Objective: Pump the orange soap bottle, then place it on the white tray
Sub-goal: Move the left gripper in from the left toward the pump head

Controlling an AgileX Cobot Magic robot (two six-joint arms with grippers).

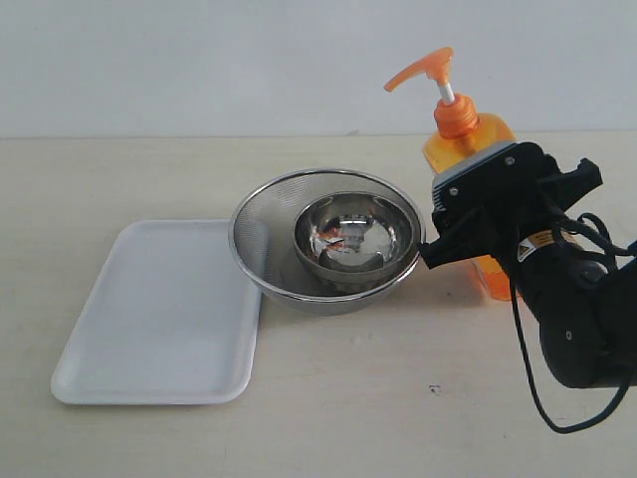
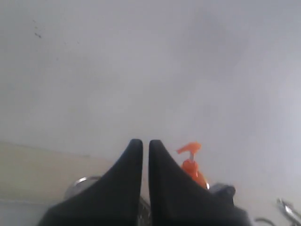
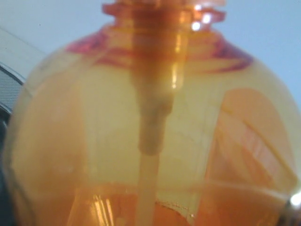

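One tabletop (image 1: 398, 398), pale and wide, runs back to a white wall; one black right arm (image 1: 587, 319) comes in from its right edge, partly cut off by the frame.

One white tray (image 1: 159, 309) lies flat toward the left edge, on the nearer half of the tabletop; nothing rests on it.

Two steel bowls sit about mid-tabletop, just beside the tray's right rim: one mesh bowl (image 1: 261, 249), and one smaller polished bowl (image 1: 398, 234) nested inside it.

One orange soap bottle (image 1: 493, 134) stands upright toward the right edge, beside the bowls and well apart from the tray; its pump head (image 1: 430, 68) points left.

The right gripper (image 1: 478, 214) is at the bottle's body and hides most of it; the right wrist view is filled by blurred orange plastic (image 3: 94, 141) and the dip tube (image 3: 150, 132), so I cannot tell whether the fingers pinch it.

The left gripper (image 2: 145, 150) appears only in its own wrist view; its two dark fingers (image 2: 127, 179) are pressed together on nothing, with the bottle (image 2: 190, 167) small and blurred beyond.
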